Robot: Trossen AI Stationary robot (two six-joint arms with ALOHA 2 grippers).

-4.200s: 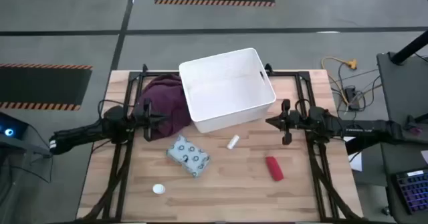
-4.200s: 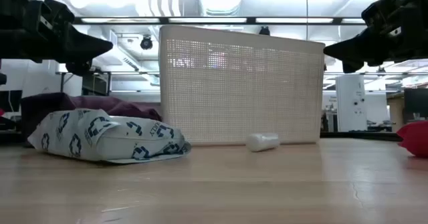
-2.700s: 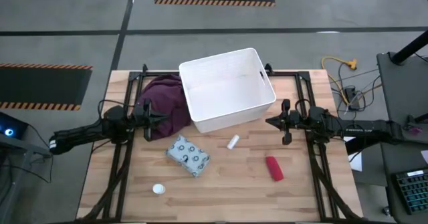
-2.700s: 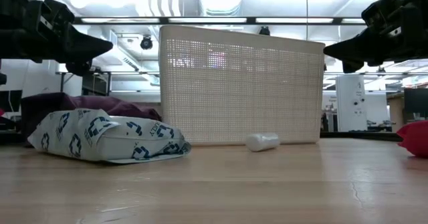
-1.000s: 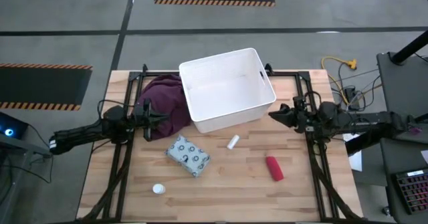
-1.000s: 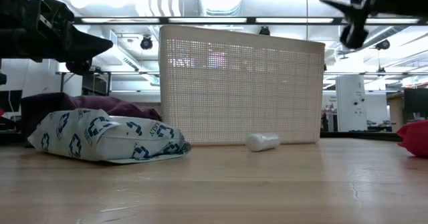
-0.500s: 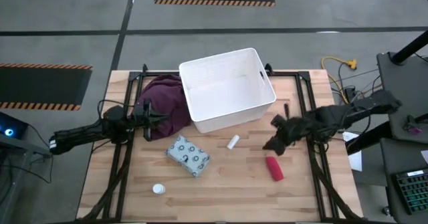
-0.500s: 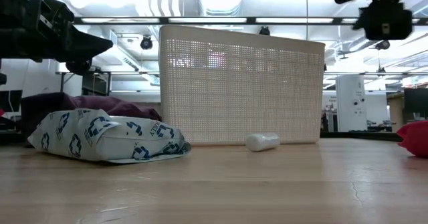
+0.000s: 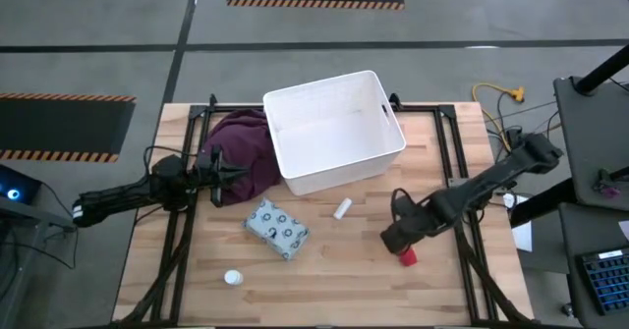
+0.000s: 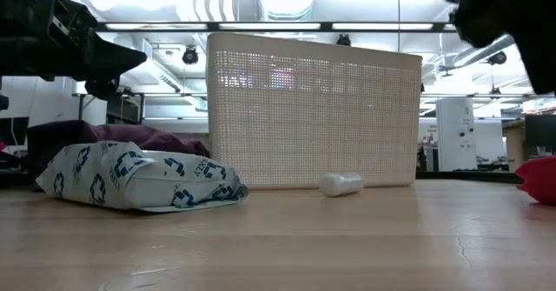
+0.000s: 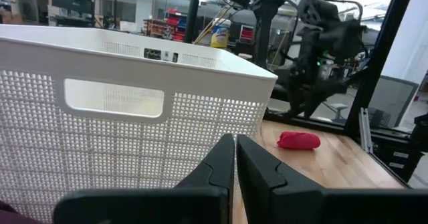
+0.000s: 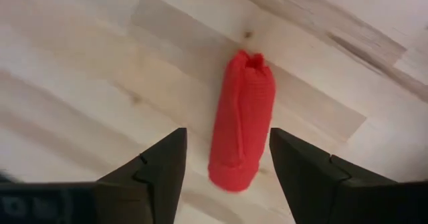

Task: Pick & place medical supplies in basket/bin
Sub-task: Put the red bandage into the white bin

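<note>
The red oblong piece (image 12: pixel 241 127) lies flat on the wooden table, partly under my right gripper (image 9: pixel 398 246) in the high view. That gripper (image 12: pixel 227 136) points down, open, with one finger on each long side of the piece and apart from it. The white bin (image 9: pixel 334 128) stands at the far middle. The white cylinder (image 9: pixel 342 208) lies just in front of the bin. The spotted packet (image 9: pixel 276 228) and the small white round piece (image 9: pixel 233 278) lie nearer the left. My left gripper (image 9: pixel 221 167) hangs shut over the maroon cloth (image 9: pixel 246 150).
The bin's near wall (image 10: pixel 313 109) stands tall behind the cylinder (image 10: pixel 340 184) and the packet (image 10: pixel 139 178). Bare wood lies around the red piece (image 11: pixel 299 140) and along the near edge. Black frame rails run along both sides of the table (image 9: pixel 462 260).
My right gripper has left its place beside the bin's right wall. It has swung toward the table's near edge and somewhat left, come down, and tipped from level to pointing down over the red piece. The red piece and the other things have stayed put.
</note>
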